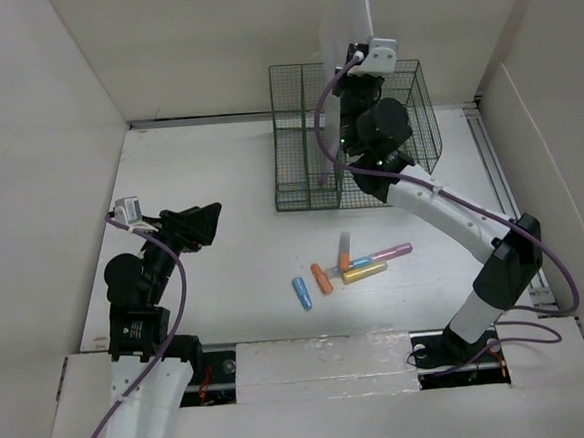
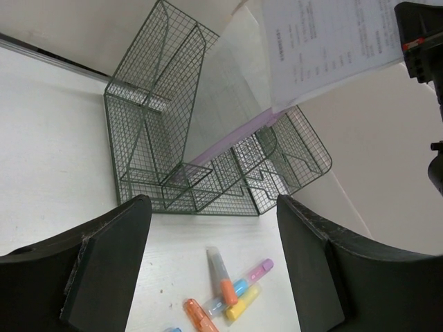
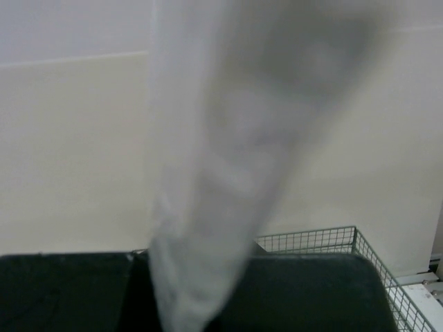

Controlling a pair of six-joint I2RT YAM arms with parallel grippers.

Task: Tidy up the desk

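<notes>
The white desk point(image 1: 226, 274) holds a dark green wire-mesh organizer point(image 1: 302, 148) at the back. My right gripper point(image 1: 351, 62) is above the organizer, shut on a printed paper sheet in a clear sleeve point(image 1: 343, 20) that stands upright. The sleeve's lower edge reaches down into the organizer point(image 2: 208, 149). The sheet also shows in the left wrist view point(image 2: 325, 41) and as a blur in the right wrist view point(image 3: 221, 173) between the right gripper's point(image 3: 197, 277) fingers. My left gripper point(image 1: 207, 223) is open and empty above the desk's left side, as the left wrist view point(image 2: 213, 207) shows.
Several highlighters point(image 1: 350, 265) lie in a loose pile on the desk in front of the organizer, and they also show in the left wrist view point(image 2: 223, 277). White panel walls point(image 1: 46, 146) border the desk on the left, back and right.
</notes>
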